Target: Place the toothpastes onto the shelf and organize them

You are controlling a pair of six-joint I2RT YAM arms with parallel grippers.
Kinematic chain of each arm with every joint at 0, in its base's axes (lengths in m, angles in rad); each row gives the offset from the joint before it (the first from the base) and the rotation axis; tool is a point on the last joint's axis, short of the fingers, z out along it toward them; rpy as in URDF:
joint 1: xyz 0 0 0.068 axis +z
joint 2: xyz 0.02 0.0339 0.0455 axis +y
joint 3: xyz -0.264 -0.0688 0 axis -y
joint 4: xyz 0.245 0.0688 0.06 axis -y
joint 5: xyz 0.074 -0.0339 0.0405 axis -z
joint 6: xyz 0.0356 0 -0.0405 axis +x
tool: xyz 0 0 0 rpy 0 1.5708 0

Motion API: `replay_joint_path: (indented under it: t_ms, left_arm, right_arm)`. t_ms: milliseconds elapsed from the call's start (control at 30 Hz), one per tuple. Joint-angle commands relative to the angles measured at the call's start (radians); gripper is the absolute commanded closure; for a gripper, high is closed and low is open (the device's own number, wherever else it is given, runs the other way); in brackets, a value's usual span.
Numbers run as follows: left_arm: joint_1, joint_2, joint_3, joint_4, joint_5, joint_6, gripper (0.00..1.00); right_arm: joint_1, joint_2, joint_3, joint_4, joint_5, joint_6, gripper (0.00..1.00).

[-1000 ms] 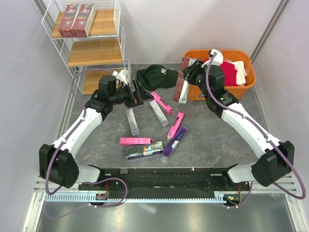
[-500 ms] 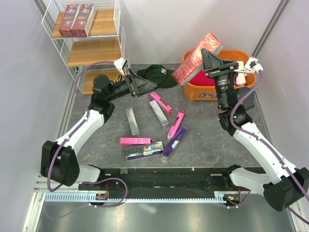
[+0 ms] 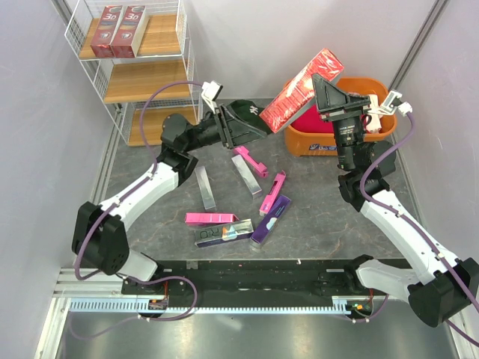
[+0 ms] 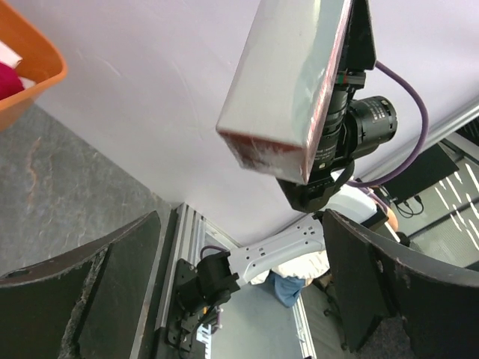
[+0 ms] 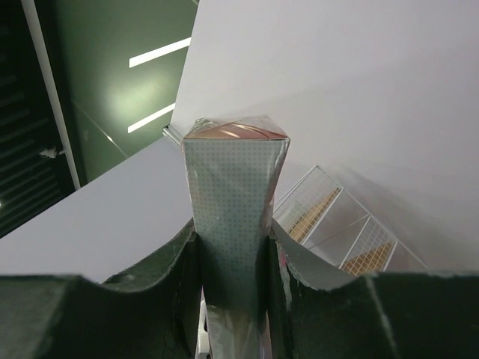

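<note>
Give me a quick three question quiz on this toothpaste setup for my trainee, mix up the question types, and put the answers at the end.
1. True or false: the left gripper is shut on a box.
2. The two red boxes on the shelf sit on which board? A top, B middle, C bottom.
3. Fill in: the red box up in the air is held by the ____ gripper.
Key: 1 false, its fingers are open and empty. 2 A. 3 right; the right gripper is clamped on it.
</note>
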Motion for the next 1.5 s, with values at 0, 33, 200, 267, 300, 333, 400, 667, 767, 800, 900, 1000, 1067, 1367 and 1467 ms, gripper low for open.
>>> replay_joint_path:
  t_ms: [0,33,200,267,300,333,400,667,767,800,900,1000,1067,1367,1467]
  left_arm:
    - [-0.029,0.054,0.093,0.136,0.002,-0.053,0.06]
    - [-0.035,0.061,0.103,0.137,0.001,-0.053,0.07]
    - [-0.051,0.097,0.154,0.140,-0.008,-0.055,0.12]
    - [-0.055,0.109,0.165,0.144,-0.008,-0.061,0.14]
    - [-0.058,0.114,0.175,0.148,-0.008,-0.062,0.17]
    - [-0.061,0.118,0.183,0.148,-0.007,-0.062,0.19]
    - [-0.071,0.127,0.197,0.150,0.001,-0.062,0.28]
    - [-0.074,0.112,0.174,0.167,-0.005,-0.070,0.79]
    - [-0.071,0.092,0.162,0.167,-0.018,-0.064,0.80]
    - [-0.069,0.088,0.153,0.165,-0.021,-0.061,0.80]
    - [-0.055,0.062,0.139,0.145,-0.033,-0.050,0.81]
    - [-0.029,0.028,0.117,0.125,-0.044,-0.039,0.82]
    - [-0.002,-0.003,0.096,0.115,-0.047,-0.032,0.83]
    - [0.159,-0.145,-0.001,0.035,-0.030,-0.033,0.85]
    - [0.236,-0.221,-0.028,-0.043,-0.027,-0.018,0.86]
  right_arm:
    - [-0.003,-0.008,0.015,0.091,-0.031,0.053,0.59]
    - [-0.003,-0.008,0.014,0.088,-0.033,0.058,0.59]
    - [-0.001,-0.012,0.011,0.078,-0.036,0.064,0.59]
    - [-0.003,-0.012,0.009,0.078,-0.036,0.065,0.59]
    - [-0.003,-0.012,0.009,0.076,-0.036,0.068,0.59]
    - [-0.003,-0.012,0.009,0.076,-0.036,0.070,0.59]
    - [-0.003,-0.011,0.009,0.074,-0.036,0.073,0.59]
    - [-0.001,-0.005,0.008,0.059,-0.025,0.085,0.48]
    - [-0.003,-0.006,0.006,0.035,-0.004,0.088,0.33]
    - [-0.003,-0.008,0.005,0.027,0.001,0.087,0.30]
    - [-0.003,-0.011,0.005,0.004,0.008,0.084,0.22]
    - [-0.003,-0.014,0.002,-0.010,0.010,0.079,0.16]
    - [-0.003,-0.014,0.002,-0.022,0.016,0.078,0.14]
    - [-0.003,-0.005,0.002,-0.068,0.011,0.076,0.08]
    - [-0.003,-0.002,-0.004,-0.077,0.008,0.076,0.07]
